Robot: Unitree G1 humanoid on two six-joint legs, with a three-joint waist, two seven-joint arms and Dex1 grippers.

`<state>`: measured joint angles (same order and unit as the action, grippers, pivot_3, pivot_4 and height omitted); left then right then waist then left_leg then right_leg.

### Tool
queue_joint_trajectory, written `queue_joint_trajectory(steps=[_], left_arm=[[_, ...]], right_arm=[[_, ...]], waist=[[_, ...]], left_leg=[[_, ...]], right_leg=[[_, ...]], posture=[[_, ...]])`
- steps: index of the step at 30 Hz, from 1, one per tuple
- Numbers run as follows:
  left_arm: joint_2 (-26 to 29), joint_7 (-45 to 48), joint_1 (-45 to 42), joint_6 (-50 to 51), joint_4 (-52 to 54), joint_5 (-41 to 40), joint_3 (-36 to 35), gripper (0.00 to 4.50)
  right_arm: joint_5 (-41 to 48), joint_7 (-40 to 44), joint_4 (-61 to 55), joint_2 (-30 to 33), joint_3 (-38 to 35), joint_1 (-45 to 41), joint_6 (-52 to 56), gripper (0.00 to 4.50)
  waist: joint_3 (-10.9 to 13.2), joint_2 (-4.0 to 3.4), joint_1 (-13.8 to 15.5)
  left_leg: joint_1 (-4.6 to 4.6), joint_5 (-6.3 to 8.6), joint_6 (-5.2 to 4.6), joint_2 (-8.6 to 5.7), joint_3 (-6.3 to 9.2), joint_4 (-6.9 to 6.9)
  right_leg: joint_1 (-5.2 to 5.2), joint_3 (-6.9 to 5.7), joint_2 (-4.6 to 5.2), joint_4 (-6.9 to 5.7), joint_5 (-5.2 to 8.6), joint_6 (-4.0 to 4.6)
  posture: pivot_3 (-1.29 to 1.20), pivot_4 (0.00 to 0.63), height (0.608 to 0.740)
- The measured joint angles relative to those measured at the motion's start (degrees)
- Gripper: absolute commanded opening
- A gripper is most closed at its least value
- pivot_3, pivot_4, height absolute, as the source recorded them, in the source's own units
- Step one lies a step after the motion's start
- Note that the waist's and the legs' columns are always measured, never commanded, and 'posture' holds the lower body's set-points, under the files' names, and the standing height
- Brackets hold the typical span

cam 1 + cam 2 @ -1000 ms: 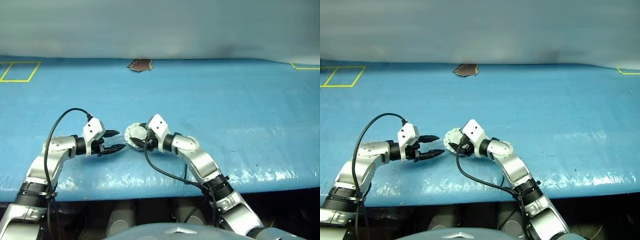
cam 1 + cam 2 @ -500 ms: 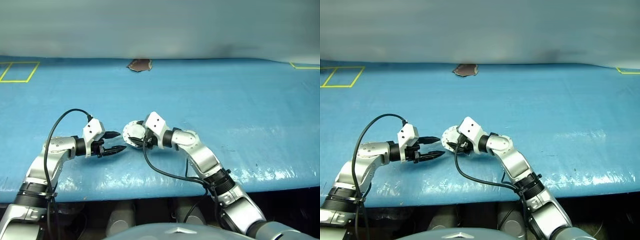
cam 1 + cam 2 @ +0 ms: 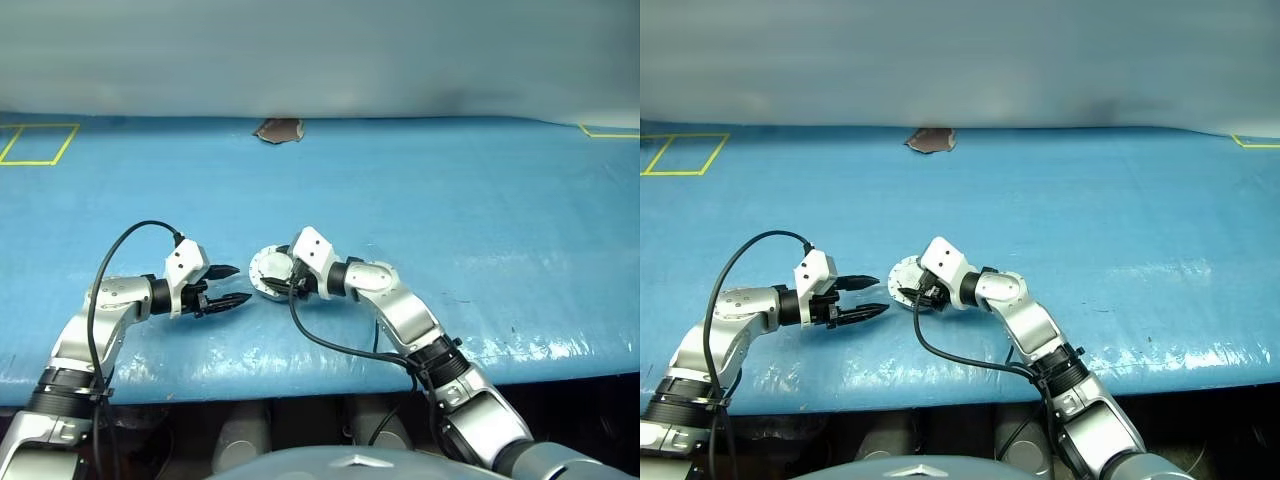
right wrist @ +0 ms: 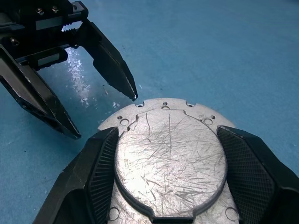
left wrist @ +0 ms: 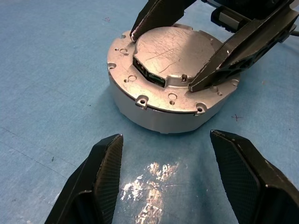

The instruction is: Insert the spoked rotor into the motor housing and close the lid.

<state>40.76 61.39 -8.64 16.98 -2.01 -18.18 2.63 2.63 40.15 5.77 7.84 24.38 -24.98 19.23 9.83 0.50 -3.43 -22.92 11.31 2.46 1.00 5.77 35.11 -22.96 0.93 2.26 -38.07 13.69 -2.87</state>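
Left wrist view: round silver-grey metal motor housing point(image 5: 164, 91) resting on the blue table cover point(image 5: 42, 70), its scratched plain light-grey lid point(image 5: 174, 52) closed flat on top. Right gripper point(image 4: 167, 154), black fingers spread wide, straddles the lid's raised disc, a fingertip at either edge. Left gripper point(image 3: 232, 285) stands just beside the housing, fingers apart, holding nothing.

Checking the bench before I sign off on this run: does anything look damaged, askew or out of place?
The motor housing sits flat, lid closed and level, though its top face is heavily scratched. At the table's far edge a brown patch looks like a tear in the blue cover. Nothing else stands out.
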Motion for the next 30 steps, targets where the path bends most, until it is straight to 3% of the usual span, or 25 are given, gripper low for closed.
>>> queue_joint_trajectory(steps=[30], left_arm=[[-0.1,-0.3,0.8,1.2,0.0,-0.1,-0.3,3.25]], right_arm=[[-1.4,3.9,1.6,2.8,1.4,-3.2,-0.4,3.04]], waist=[[0.0,0.00,0.4]], left_leg=[[0.15,0.01,0.01,0.06,0.00,0.00]], right_leg=[[0.13,0.00,-0.06,0.01,0.03,0.06]], posture=[[0.00,0.150,0.740]])
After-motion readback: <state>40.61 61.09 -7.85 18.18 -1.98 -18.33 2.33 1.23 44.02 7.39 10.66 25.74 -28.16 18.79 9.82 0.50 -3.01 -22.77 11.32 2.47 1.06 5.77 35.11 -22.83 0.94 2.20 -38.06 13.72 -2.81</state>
